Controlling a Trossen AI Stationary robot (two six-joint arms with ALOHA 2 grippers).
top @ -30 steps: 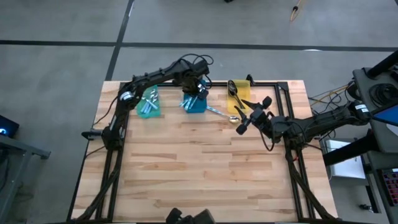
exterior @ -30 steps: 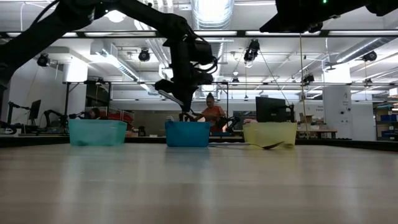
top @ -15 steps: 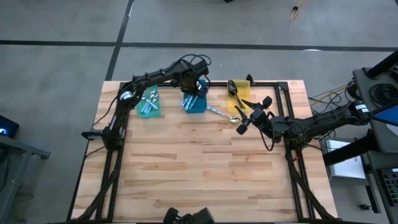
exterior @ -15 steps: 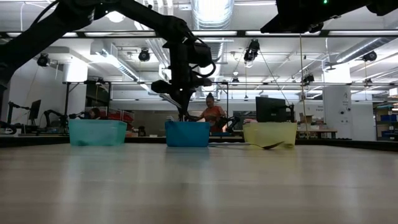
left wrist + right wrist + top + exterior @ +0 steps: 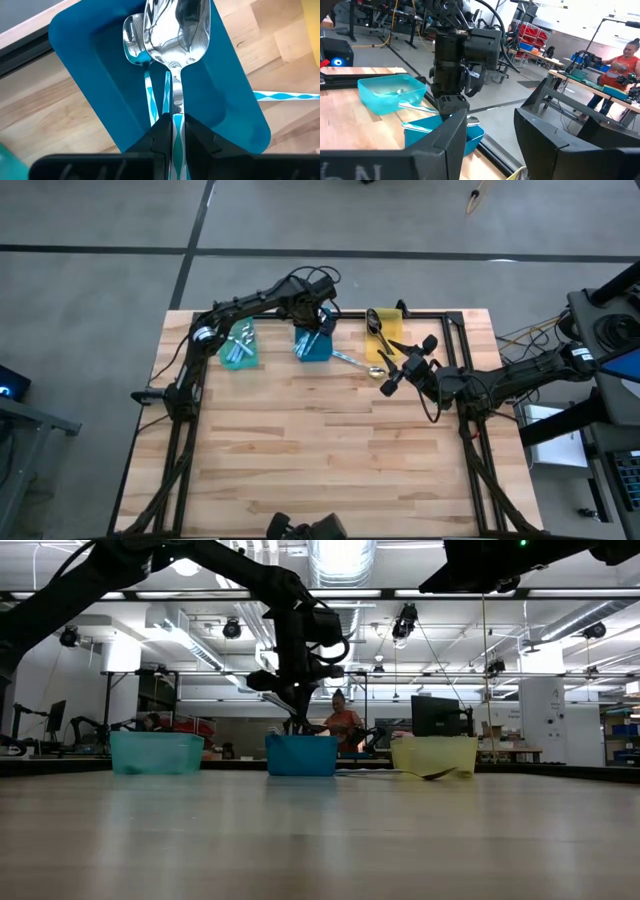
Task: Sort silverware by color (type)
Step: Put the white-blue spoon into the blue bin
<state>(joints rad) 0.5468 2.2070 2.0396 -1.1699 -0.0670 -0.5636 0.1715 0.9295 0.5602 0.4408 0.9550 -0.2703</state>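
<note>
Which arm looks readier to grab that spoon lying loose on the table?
The right: its open gripper hovers beside the loose spoon, while the left gripper is busy over the blue bin, clamped on another spoon.

Both arms are dark, jointed and slender, with black cables looped along the links. The left arm [image 5: 250, 305] bears a small white marking near its base joint. The right arm [image 5: 500, 385] ends in blocky matte-black fingers [image 5: 540, 135] with squared edges.
</note>
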